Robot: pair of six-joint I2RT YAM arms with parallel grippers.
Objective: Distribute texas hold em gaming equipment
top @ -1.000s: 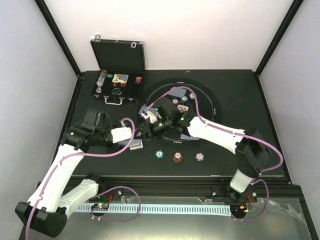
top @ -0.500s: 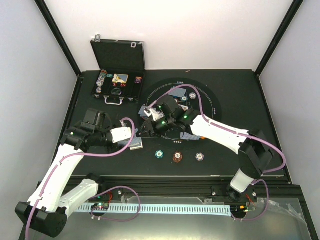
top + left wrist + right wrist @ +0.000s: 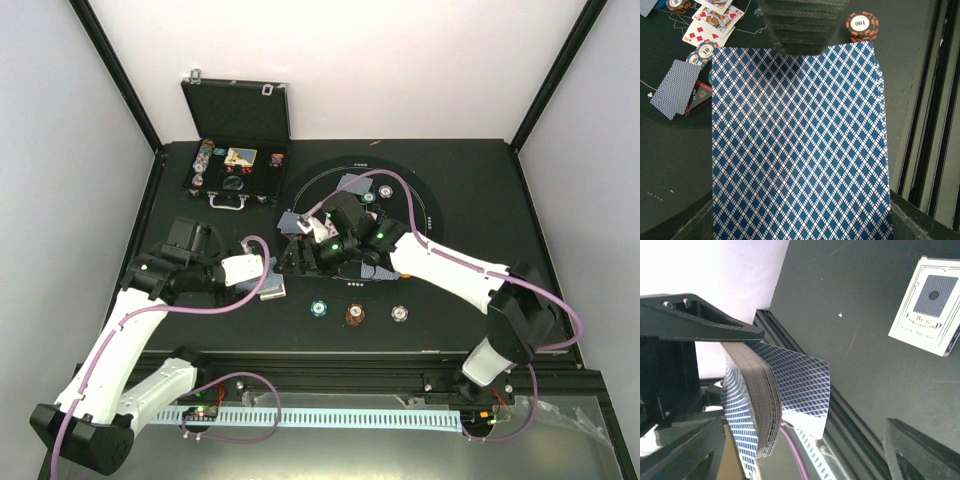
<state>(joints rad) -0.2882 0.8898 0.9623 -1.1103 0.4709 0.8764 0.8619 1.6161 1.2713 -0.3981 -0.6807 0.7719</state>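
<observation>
Clamping a deck of blue diamond-backed playing cards (image 3: 800,150) across its long edges, the left gripper (image 3: 800,221) holds the stack off the black table (image 3: 480,280), just outside the near-left rim of the round black mat with a white outline (image 3: 415,200). In the right wrist view the deck is bowed, and one single blue-backed card (image 3: 802,385) stands away from its face. The right gripper (image 3: 800,452) is right against the deck with its fingers (image 3: 920,450) spread wide, the loose card lying toward the gap between them. I cannot tell whether either finger touches that card. A white card box with a blue panel (image 3: 932,305) lies flat on the table close by. Past the far end of the deck sits a red-brown round chip (image 3: 862,26). In the top view it lies in a row along the near side of the mat, between a teal round chip (image 3: 319,308) and a white round chip (image 3: 400,314). On the mat are white-faced cards lying face up (image 3: 715,22), a blue-and-white chip marked ten (image 3: 705,51) and two face-down blue-backed cards (image 3: 675,89). The black hinged case (image 3: 235,170) stands open at the far left corner of the table, with chips inside.
</observation>
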